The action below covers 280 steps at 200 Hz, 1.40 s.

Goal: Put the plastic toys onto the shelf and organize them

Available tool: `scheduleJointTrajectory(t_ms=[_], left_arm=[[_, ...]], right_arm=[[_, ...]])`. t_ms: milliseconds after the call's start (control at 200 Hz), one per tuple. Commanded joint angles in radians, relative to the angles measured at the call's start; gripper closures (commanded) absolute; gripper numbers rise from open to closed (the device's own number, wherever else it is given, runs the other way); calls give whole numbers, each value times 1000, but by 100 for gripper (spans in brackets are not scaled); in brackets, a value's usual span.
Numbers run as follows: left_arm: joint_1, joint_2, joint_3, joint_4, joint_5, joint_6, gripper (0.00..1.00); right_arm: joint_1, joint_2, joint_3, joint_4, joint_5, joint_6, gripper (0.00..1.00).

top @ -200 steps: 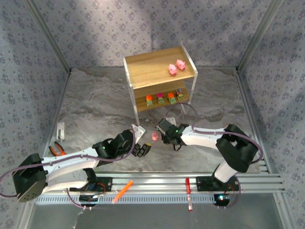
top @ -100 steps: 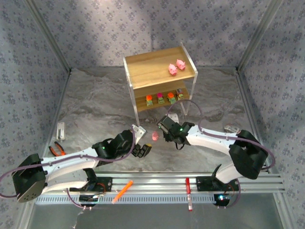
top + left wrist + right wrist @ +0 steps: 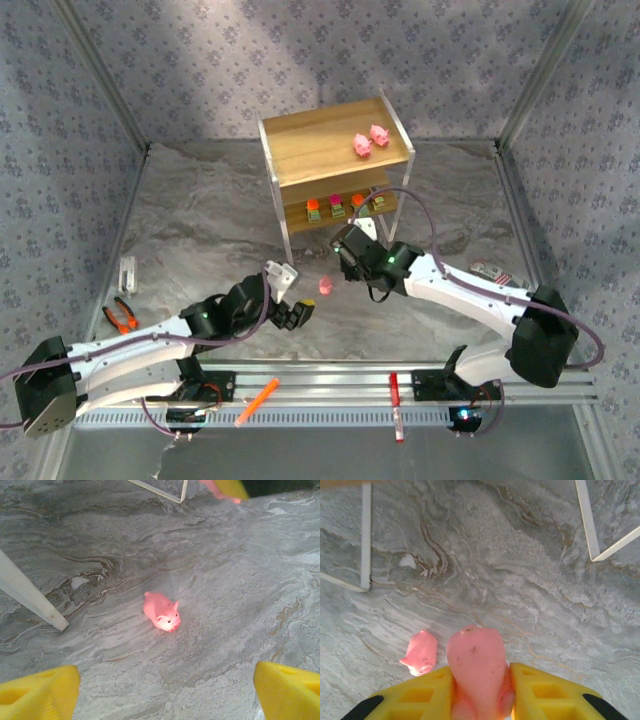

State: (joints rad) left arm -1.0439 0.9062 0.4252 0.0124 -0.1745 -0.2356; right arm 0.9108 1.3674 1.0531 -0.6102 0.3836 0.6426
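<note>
The two-tier shelf [image 3: 300, 140] stands at the back with two pink pigs [image 3: 370, 140] on its top board and several blocky toys [image 3: 337, 207] on the lower board. My right gripper [image 3: 347, 257] [image 3: 480, 700] hangs in front of the shelf's legs, shut on a pink pig [image 3: 476, 667] that points away from the fingers. Another pink pig [image 3: 325, 285] [image 3: 161, 612] [image 3: 420, 652] lies on the table, below and to the left of the held one. The left gripper [image 3: 300, 312] [image 3: 165, 695] is open just short of that loose pig, its yellow fingers [image 3: 40, 692] wide apart.
Orange marker [image 3: 258, 400] and red marker [image 3: 395, 404] lie on the rail by the arm bases. Orange-handled pliers [image 3: 120, 316] and a small white part [image 3: 128, 270] sit at the left. White shelf legs [image 3: 366, 535] [image 3: 585, 520] stand ahead of the right gripper.
The right gripper has lifted with its pig. The left gripper has barely moved, still open by the loose pig.
</note>
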Motion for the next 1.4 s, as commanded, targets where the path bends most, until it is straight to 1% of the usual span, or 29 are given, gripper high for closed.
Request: scheduleJointTrajectory(t_ms=[0,180,230,360,520,745,1094,1394], left_arm=[[-7,-38,-14,26,-28,8,10],[-5,-93,-30,12,-64,5,10],[-5,-112,-35,9,-73,3,10],[-5,-153,-45,-5,-95,2,10],[-5,-173,-49,-12,-106,1,10],[-5,-182,-51,-17,-106,-1,10],[-5,-193,-55,-20,-99,-3,11],[-5,-157,-45,-11,-44,4,12]], right_arm=[[7,-30,71,-81,40,-49,69],[6,-34,131,-115,54,-76,69],[6,-34,180,-124,58,-81,69],[3,-33,220,-126,44,-90,70],[3,-18,279,-136,41,-107,69],[0,14,412,-176,47,-161,69],[-13,115,654,-256,54,-229,69],[-36,176,808,-292,38,-272,69]])
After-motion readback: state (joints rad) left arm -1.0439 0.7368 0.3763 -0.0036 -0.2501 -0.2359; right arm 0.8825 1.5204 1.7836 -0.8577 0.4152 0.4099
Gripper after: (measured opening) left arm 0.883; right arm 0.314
